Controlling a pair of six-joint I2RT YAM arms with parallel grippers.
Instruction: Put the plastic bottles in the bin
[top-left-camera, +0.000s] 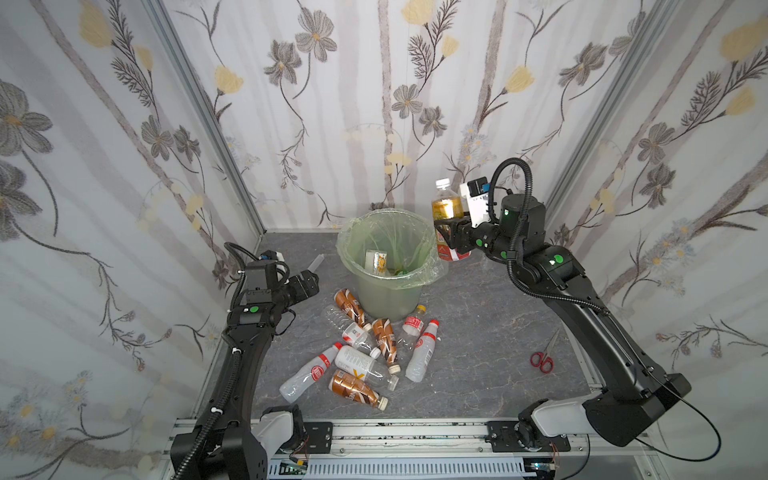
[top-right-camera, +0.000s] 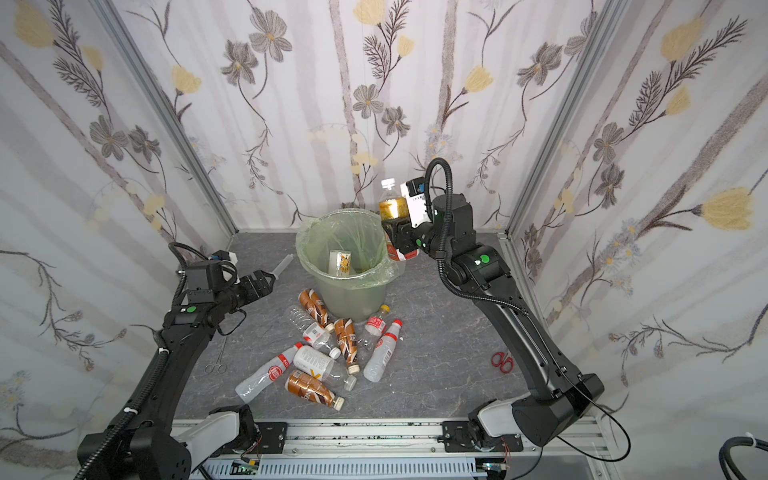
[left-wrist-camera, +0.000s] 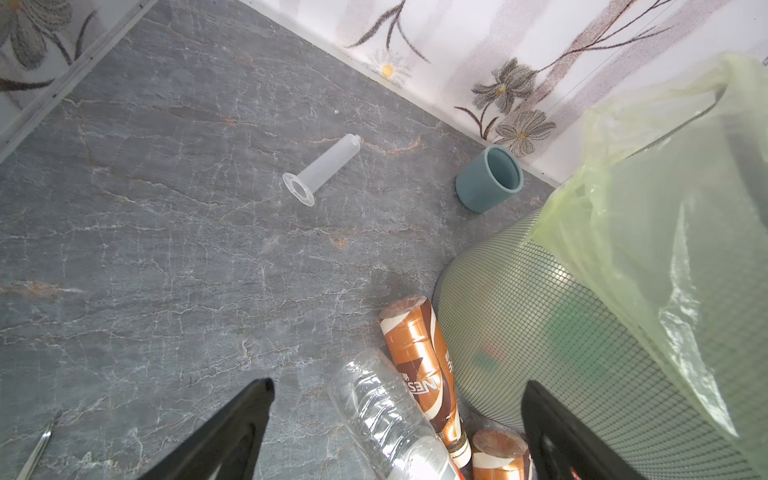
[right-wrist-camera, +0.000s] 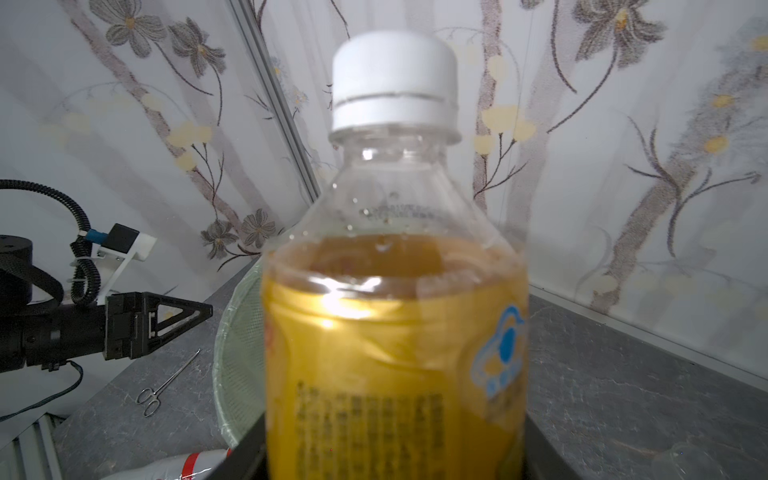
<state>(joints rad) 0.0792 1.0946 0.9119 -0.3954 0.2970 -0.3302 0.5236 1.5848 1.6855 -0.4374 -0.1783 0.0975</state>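
At the right side of the bin's rim, the right gripper is clamped across the lower body of the yellow-labelled bottle. It holds the bottle upright, cap up, beside the bin rather than over its mouth. Step in hand, as I judge it: carry across and drop. To do it well, bring the bottle fully above the opening before releasing, and keep its base clear of the rim and the loose bag edge. It appears empty, so it should fall lightly. The left gripper hangs left of the bin, jaws apart, holding nothing. Loose bottles lie heaped on the table in front of the bin; a flat bottle is already inside. Materials: held bottle clear thin plastic, glossy wrinkled label, ribbed white cap. Bin translucent, fine mesh texture, round. Bag thin, crinkly, pale green. Table grey, veined like stone.
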